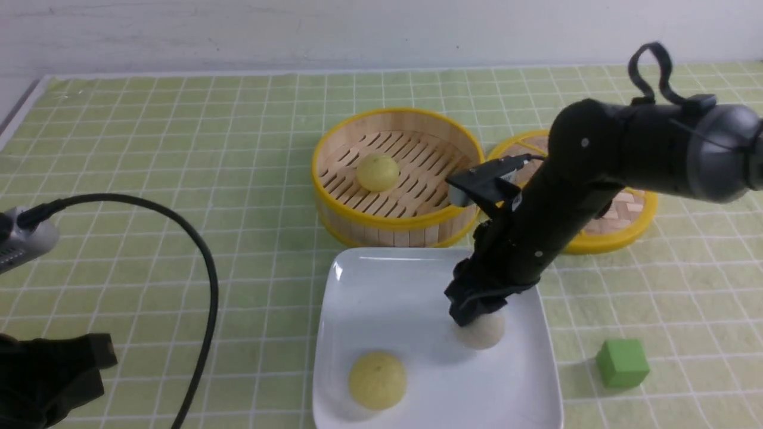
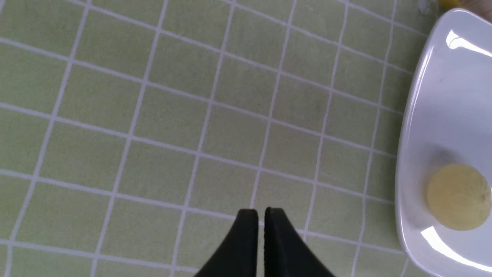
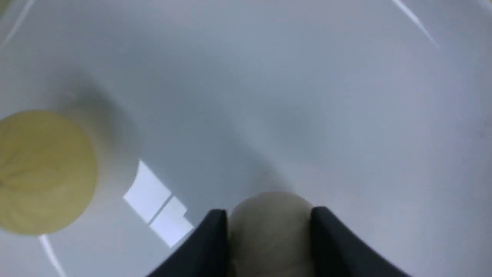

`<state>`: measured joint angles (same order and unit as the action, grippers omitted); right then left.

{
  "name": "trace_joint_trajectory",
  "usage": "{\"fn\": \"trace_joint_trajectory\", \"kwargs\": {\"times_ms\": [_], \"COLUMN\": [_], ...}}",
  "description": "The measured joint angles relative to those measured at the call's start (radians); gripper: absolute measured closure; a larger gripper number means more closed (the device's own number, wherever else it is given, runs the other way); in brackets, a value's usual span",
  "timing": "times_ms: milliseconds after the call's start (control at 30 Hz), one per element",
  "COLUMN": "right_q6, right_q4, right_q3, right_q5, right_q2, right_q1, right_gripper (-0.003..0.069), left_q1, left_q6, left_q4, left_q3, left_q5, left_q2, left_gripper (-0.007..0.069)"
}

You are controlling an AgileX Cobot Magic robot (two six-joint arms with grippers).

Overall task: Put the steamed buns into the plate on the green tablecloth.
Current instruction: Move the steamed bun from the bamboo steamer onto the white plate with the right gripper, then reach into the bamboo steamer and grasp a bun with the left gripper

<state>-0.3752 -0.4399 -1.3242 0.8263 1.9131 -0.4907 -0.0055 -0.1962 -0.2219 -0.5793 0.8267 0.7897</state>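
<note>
While the right gripper [image 3: 269,215] reaches down into the large glossy white square plate [image 1: 381,286], its jaws stand either side of a small grey-beige dome-shaped steamed bun [image 1: 487,335] and press against its flanks. The bun sits low in the plate's right part, though I cannot tell whether it touches the surface. A pale yellow round steamed bun [image 1: 377,379] lies in the plate's near-left part, well apart from the held one. A second pale yellow bun [image 1: 377,172] rests in the round yellow-rimmed bamboo steamer [image 1: 393,229] just behind the plate, on the light green white-gridded tablecloth [image 1: 179,149]. The left gripper [image 2: 261,211] hovers over bare cloth left of the plate, jaws nearly together, holding nothing.
</note>
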Motion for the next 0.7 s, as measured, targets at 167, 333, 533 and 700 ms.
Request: {"fn": "trace_joint_trajectory", "kwargs": {"times_ms": [167,333,533,700], "right_q6": [0.108,0.269,0.375,0.436], "right_q4": [0.044,0.254,0.440,0.440], "right_q3": [-0.116,-0.289,-0.245,-0.056], "right_q5": [0.167,0.364,0.387,0.392], "right_q2": [0.005,-0.008,-0.156,-0.377], "right_q1": [0.012,0.027,0.035,0.035], "right_gripper": [0.0081,0.0235,0.0655,0.0673], "left_q1": [0.000,0.000,0.000,0.000], "left_q6": [0.000,0.006,0.120,0.231], "left_q4": [0.003,-0.015,-0.064,-0.124], "left_q3": [0.000,-0.001,-0.087,-0.256], "left_q5": [-0.003,-0.042,0.006,0.088], "left_q2": [0.002,0.041,0.179,0.333], "left_gripper": [0.0566,0.0559,0.0571,0.0622]}}
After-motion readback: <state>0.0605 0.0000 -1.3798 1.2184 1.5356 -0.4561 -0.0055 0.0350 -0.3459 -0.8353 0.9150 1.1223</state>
